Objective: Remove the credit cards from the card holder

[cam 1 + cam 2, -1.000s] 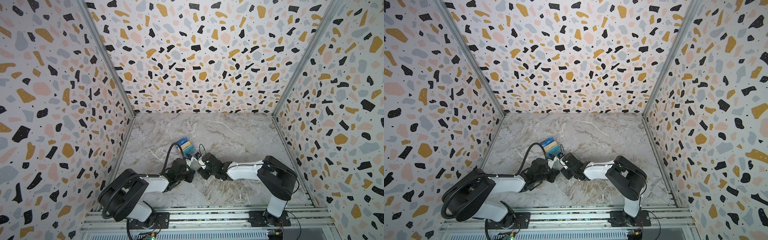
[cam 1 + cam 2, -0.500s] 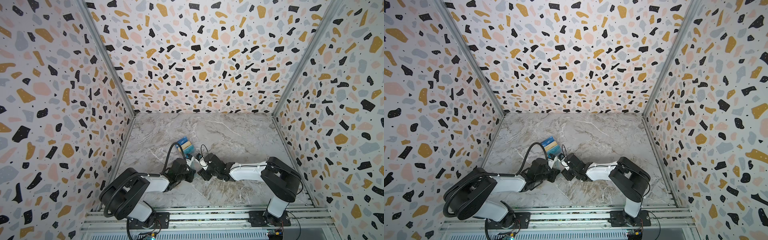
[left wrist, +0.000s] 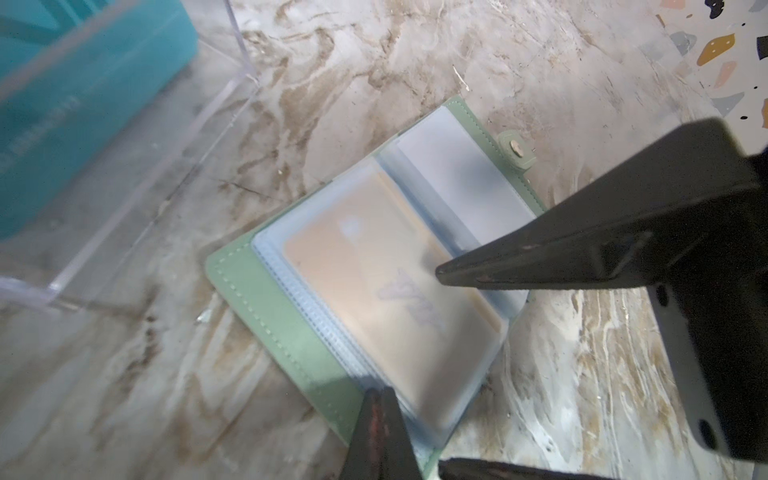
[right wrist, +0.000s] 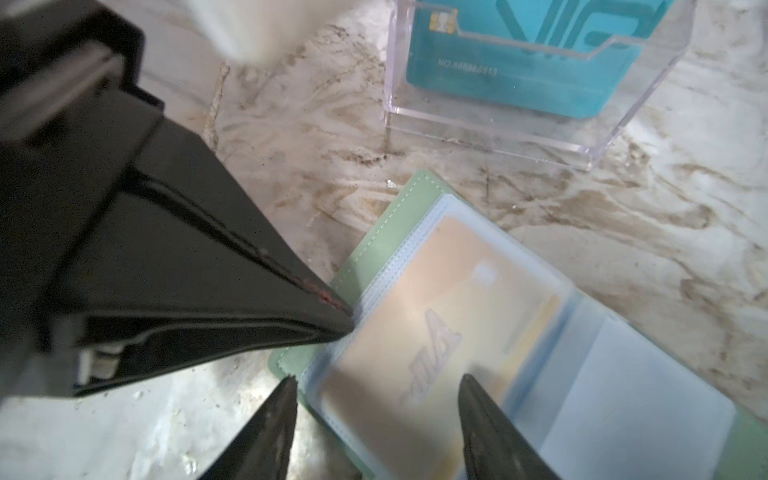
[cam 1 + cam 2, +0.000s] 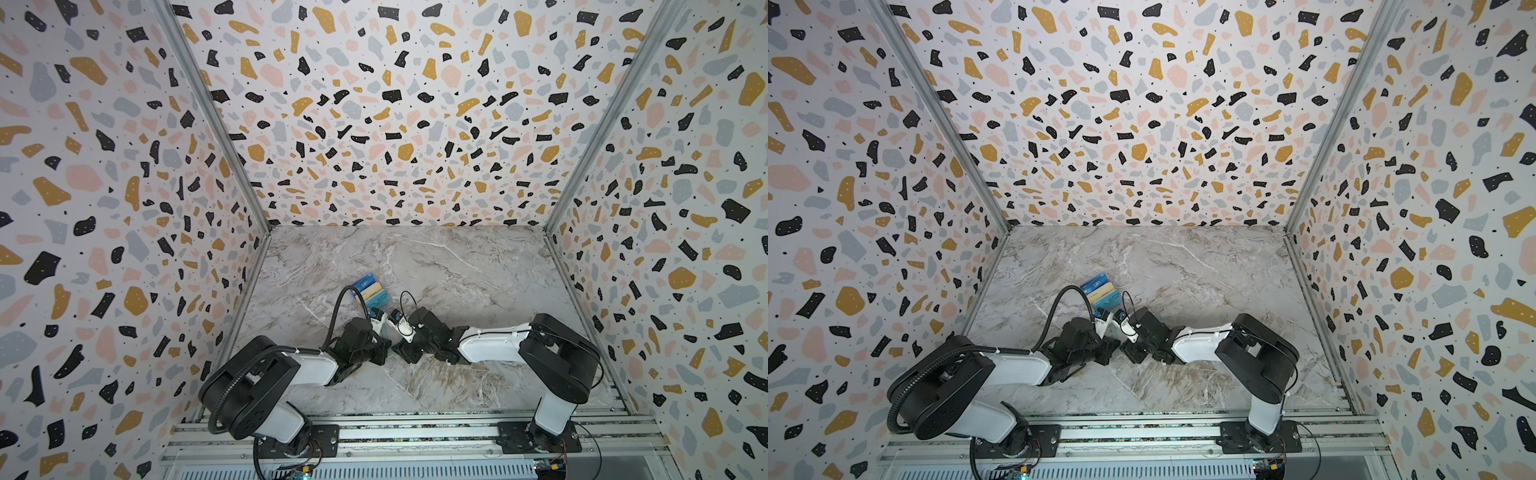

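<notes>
Card holder (image 4: 374, 249) lies under right gripper (image 4: 378, 415)

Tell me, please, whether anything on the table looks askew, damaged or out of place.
Nothing looks spilled or damaged. The green card holder lies open, skewed relative to the clear stand, with a tan card in its sleeve.

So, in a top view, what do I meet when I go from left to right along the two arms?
From the left: left arm → left end effector → right end effector → right arm.
</notes>
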`<state>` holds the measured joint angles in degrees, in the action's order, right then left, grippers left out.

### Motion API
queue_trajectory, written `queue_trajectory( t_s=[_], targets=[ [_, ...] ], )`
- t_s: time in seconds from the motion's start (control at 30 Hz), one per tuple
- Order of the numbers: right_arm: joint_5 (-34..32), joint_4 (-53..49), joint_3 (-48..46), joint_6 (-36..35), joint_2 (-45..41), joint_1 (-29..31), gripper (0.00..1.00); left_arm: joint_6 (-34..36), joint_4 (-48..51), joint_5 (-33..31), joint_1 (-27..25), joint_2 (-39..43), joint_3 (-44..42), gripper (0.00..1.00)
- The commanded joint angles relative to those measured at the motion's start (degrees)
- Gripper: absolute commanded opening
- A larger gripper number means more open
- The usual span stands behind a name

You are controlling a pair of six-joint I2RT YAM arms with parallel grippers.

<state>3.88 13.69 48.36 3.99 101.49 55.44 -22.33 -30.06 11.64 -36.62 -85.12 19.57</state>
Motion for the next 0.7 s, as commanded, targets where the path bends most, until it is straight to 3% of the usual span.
queue_trajectory(
  t_s=[0.0, 0.53, 0.6, 0.67],
  targets=[
    [-2.27, -0.68, 0.47, -0.99, 0.96, 0.70, 0.63, -0.75, 4.58, -0.48, -0.38, -1.88, -2.10, 0.00],
    [-3.99, 0.31, -0.99, 1.17, 1.07, -0.42, 0.35, -0.70, 3.78, 0.22, -0.33, -2.07, -2.81, 0.00],
    [-3.58, 0.22, -1.05, 0.74, 0.76, -0.51, 0.35, -0.77, 3.78, 0.21, -0.38, -2.09, -2.79, 0.00],
    [-1.92, 0.77, -1.65, -0.15, -0.11, -0.51, 0.42, -0.76, 3.87, 0.23, -0.38, -2.07, -2.79, 0.00]
  ],
)
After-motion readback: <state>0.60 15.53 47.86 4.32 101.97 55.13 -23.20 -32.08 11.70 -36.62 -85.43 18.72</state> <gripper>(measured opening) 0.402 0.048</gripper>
